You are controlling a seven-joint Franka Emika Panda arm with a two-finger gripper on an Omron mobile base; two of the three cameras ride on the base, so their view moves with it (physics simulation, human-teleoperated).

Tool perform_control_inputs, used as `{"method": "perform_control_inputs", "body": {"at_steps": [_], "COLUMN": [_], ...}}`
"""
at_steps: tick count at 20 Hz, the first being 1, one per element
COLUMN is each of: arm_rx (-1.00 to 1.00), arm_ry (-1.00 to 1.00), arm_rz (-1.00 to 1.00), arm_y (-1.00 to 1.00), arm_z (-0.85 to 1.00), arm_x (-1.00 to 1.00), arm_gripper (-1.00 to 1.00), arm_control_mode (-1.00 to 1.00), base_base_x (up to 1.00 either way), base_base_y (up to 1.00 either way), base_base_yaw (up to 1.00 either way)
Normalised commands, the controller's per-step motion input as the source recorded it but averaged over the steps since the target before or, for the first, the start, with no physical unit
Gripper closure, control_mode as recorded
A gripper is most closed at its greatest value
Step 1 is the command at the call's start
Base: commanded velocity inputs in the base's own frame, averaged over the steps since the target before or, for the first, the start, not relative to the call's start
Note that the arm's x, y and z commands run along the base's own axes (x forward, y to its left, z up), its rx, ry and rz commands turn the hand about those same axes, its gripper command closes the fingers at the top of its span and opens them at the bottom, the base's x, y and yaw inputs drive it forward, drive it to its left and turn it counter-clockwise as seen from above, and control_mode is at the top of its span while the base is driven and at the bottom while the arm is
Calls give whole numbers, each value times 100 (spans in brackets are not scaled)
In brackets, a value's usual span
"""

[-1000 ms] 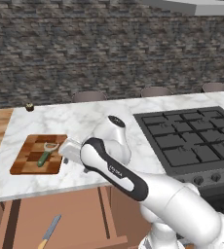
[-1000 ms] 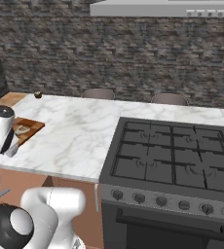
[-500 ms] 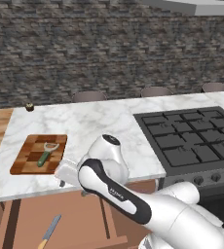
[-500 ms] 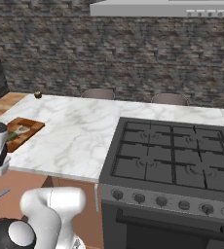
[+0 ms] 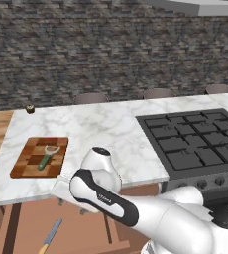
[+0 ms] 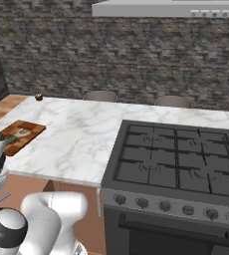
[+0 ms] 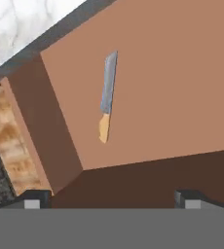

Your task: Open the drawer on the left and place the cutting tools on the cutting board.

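Note:
The drawer stands pulled out below the counter's front edge, its flat brown inside showing. The knife, grey-blue blade and tan handle, lies alone on the drawer floor, and it also appears as a knife near the drawer's left front. The checkered cutting board sits on the counter's left end, with the green-handled peeler lying on it. My gripper hangs above the drawer, open, with nothing between its fingertips; the knife lies well ahead of them.
A black gas stove fills the right of the marble counter. A small dark round object sits at the counter's far left back. Stool tops line the far side. The counter edge overhangs the drawer's rear.
My arm has swung from beside the cutting board down and toward the front, over the open drawer. The peeler stays on the board and the knife has not moved.

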Motion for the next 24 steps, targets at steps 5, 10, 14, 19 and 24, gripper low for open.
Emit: {"method": "perform_control_inputs", "body": {"at_steps": [5, 10, 14, 19, 24], "arm_rx": [-13, -12, -21, -27, -23], "arm_ry": [31, 23, 15, 8, 0], "arm_rz": [0, 5, 16, 13, 19], "arm_y": [31, 24, 23, 34, 21], "arm_z": [-44, -47, -54, -26, -28], "arm_x": [2, 0, 0, 0, 0], "arm_gripper": [-100, -100, -100, -100, -100], "arm_control_mode": [-100, -100, -100, -100, -100], "base_base_x": [0, 0, 0, 0, 0], "base_base_y": [0, 0, 0, 0, 0], "base_base_yaw": [0, 0, 0, 0, 0]}}
